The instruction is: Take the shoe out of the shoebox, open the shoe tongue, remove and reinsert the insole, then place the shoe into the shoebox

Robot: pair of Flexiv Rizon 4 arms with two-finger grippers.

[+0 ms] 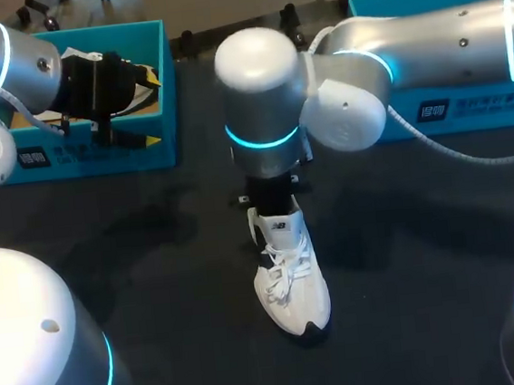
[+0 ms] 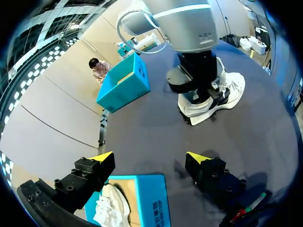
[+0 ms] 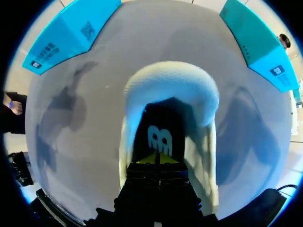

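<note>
Head view, white laced shoe [image 1: 288,280], right hand [image 3: 157,159] together inside, left hand [image 2: 150,157] apart.

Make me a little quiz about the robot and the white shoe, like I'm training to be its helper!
1. True or false: the white shoe at the right gripper stands inside a blue box.
2. Which gripper hangs over the left shoebox? A) the left gripper B) the right gripper C) neither
3. Fill in: the left gripper's fingers are ____ (open or shut).

Key: 1 false, it stands on the table; 2 A; 3 open.
</note>
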